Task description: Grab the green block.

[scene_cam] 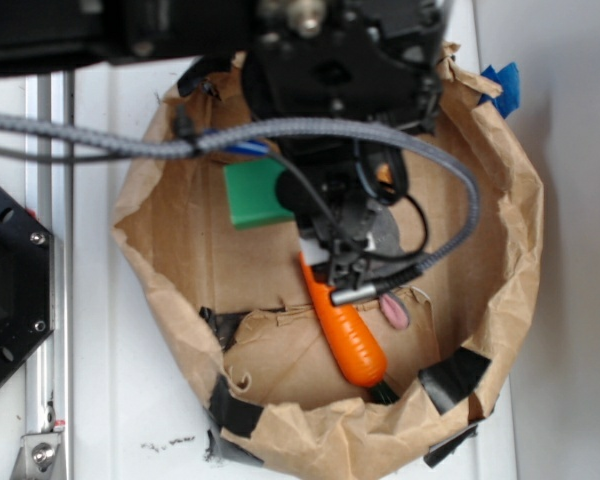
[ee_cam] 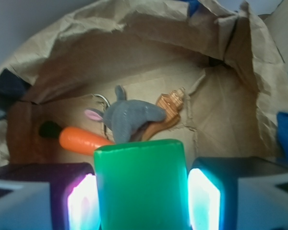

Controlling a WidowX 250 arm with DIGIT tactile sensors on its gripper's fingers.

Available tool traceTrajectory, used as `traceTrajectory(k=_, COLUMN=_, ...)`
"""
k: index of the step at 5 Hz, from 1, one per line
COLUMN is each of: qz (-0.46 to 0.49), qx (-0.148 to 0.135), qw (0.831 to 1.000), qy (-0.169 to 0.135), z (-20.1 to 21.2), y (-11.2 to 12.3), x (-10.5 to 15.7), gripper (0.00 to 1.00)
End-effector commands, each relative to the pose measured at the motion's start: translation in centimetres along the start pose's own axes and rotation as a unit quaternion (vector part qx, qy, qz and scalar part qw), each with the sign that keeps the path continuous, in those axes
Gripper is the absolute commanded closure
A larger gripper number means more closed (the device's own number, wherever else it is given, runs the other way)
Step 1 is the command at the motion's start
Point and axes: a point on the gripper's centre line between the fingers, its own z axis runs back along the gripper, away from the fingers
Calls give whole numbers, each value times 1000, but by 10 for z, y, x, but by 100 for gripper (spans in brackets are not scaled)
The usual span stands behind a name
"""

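Green block between my two jaws

My gripper [ee_cam: 141, 196] has one jaw on each side of the green block [ee_cam: 140, 184], touching or nearly so; I cannot tell if I squeeze it. It sits inside the brown paper bag [scene_cam: 510, 250]. The orange toy carrot [ee_cam: 81, 139], the gray stuffed mouse [ee_cam: 129, 116] and a brown toy [ee_cam: 165, 112] lie just beyond, not blocking me.
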Motion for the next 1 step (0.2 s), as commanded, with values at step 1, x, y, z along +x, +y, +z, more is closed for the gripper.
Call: traceTrajectory(k=1, qz=-16, qx=-6, qw=999, qy=-32, z=7, y=-6, x=11, gripper=100)
